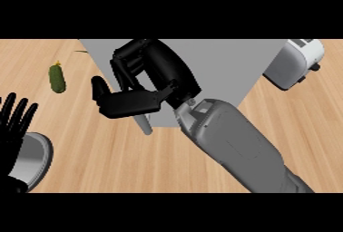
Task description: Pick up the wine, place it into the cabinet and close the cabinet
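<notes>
1. right hand over grey cabinet, fingers curled, nothing visibly held; thumb out to the left.
2. grey handle just below the palm, contact unclear.
3. wine not visible.
4. left hand open, fingers up, at left edge above a metal plate.
5. cucumber upper left, toaster upper right, on wooden counter.

Counter: light wood grain, matt. Cabinet smooth grey; toaster prob. brushed metal w/ slight sheen.
</notes>
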